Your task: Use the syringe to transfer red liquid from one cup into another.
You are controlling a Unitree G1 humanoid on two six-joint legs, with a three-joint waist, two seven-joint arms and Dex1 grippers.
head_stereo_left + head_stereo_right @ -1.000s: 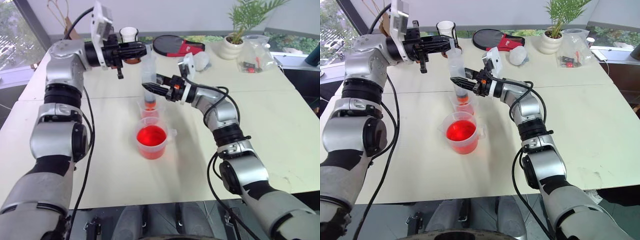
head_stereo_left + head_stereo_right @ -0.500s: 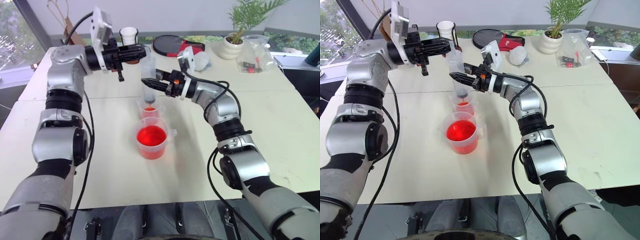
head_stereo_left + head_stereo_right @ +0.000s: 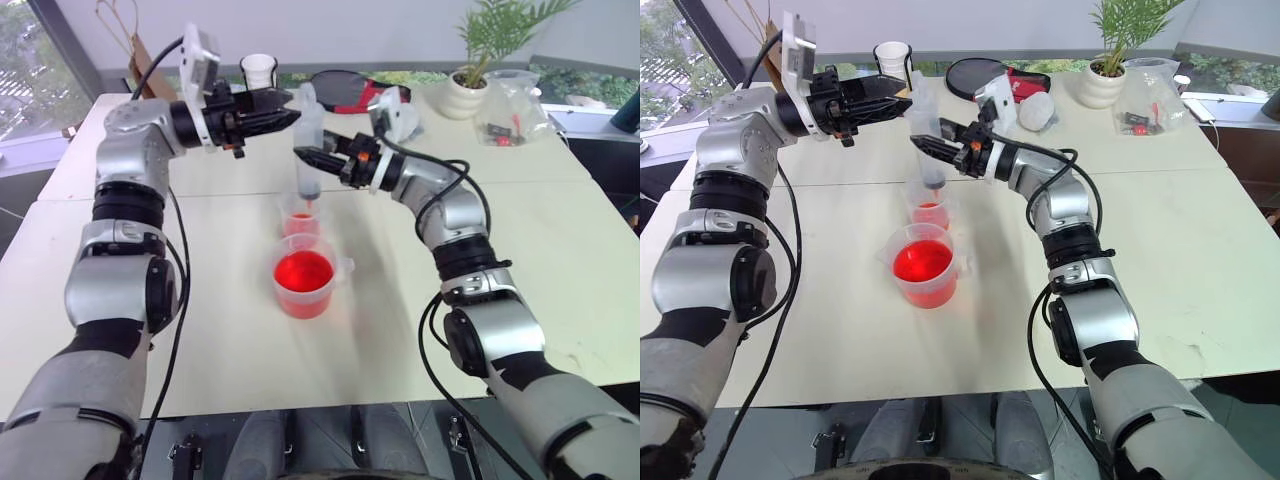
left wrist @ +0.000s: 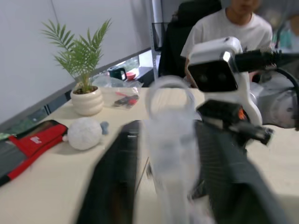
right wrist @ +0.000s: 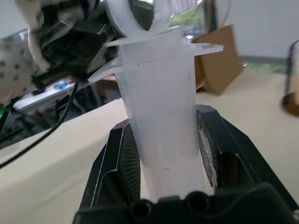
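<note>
Standing upright over the small cup (image 3: 301, 222), the syringe (image 3: 309, 140) has its orange tip just above that cup's red liquid (image 3: 930, 213). The right gripper (image 3: 306, 156) clamps its barrel from the side, fingers (image 5: 122, 161) pressed against the clear plastic. The left gripper (image 3: 287, 100) sits at the plunger top with its fingers (image 4: 112, 186) spread on either side, not squeezing it. Nearer the robot on the desk (image 3: 560, 250) stands a larger cup (image 3: 303, 283), well filled with red liquid. Further back are a potted plant (image 3: 470, 80) and a plastic bag (image 3: 510, 108).
</note>
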